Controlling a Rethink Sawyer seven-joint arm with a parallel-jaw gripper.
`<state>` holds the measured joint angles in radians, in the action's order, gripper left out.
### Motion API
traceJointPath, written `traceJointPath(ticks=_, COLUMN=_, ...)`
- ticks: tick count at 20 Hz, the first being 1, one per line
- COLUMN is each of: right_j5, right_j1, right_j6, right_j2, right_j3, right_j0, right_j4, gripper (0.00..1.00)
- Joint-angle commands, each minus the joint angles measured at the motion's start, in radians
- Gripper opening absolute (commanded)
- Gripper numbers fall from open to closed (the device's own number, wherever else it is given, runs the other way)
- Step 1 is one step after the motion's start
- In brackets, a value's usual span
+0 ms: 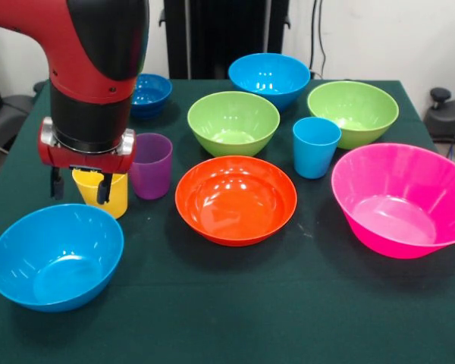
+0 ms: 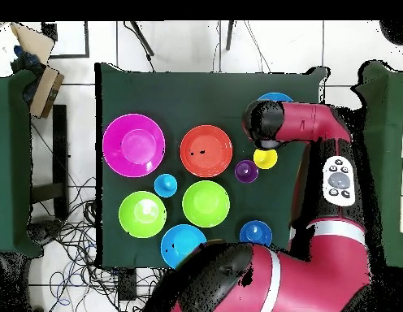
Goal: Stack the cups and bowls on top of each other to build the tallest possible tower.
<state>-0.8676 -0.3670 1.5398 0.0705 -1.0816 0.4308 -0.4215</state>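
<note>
The gripper [image 1: 80, 186] hung in front of the yellow cup [image 1: 106, 193], its 2 fingers spread apart and gripping nothing. The purple cup [image 1: 151, 165] stood just beside the yellow one, and a light blue bowl [image 1: 55, 256] sat in front. Nothing was stacked: the orange bowl [image 1: 236, 199], pink bowl [image 1: 402, 199], 2 lime green bowls [image 1: 233, 122], light blue cup [image 1: 315, 146], far light blue bowl [image 1: 269, 78] and small dark blue bowl [image 1: 150, 93] stood separately on the green table [image 1: 235, 311].

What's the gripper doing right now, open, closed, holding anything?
Gripper: open, fingers in front of the yellow cup, not yet closed on it.
</note>
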Motion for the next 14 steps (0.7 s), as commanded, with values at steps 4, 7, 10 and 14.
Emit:
traceJointPath(ticks=4, right_j5=0.022, right_j1=0.047, right_j6=-0.063, right_j2=0.085, right_j3=-0.056, right_j0=-0.009, right_j4=-0.012, gripper=1.00)
traceJointPath(ticks=7, right_j5=0.038, right_j1=0.052, right_j6=-0.058, right_j2=0.079, right_j3=-0.059, right_j0=-0.016, right_j4=-0.023, gripper=1.00)
traceJointPath(ticks=10, right_j5=0.045, right_j1=0.056, right_j6=-0.050, right_j2=0.073, right_j3=-0.058, right_j0=-0.024, right_j4=-0.028, gripper=1.00)
traceJointPath(ticks=14, right_j5=0.051, right_j1=0.061, right_j6=-0.042, right_j2=0.067, right_j3=-0.053, right_j0=-0.034, right_j4=-0.034, gripper=1.00)
